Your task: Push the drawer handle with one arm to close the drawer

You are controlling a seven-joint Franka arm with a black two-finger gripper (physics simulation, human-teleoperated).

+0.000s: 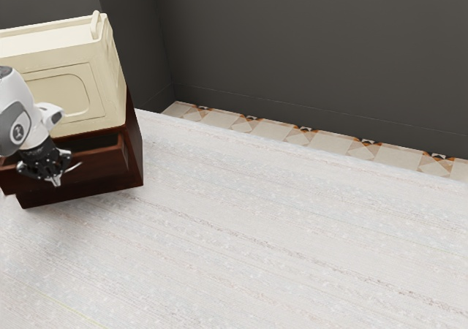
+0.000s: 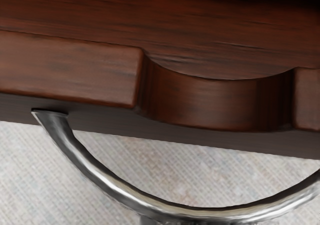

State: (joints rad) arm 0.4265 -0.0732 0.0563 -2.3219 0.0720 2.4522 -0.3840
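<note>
My gripper (image 1: 55,180) is at the front of the dark red-brown drawer (image 1: 99,166), its fingertips together, low beside the curved metal handle (image 1: 72,168). The drawer stands partly pulled out, with a dark opening behind its front's top edge. In the wrist view the drawer front (image 2: 65,70) crosses the picture, with a scooped notch in its top edge. Below it the shiny handle (image 2: 115,191) bows outward. A small dark piece lies against the handle's outer curve at the lower edge; whether it touches the handle I cannot tell.
A cream box-like piece (image 1: 110,88) sits on top of the dark wooden cabinet (image 1: 134,150). Pale streaked floor (image 1: 278,219) spreads toward the exterior view's right, in front of a strip of patterned tiles (image 1: 329,140) and a dark wall (image 1: 314,44).
</note>
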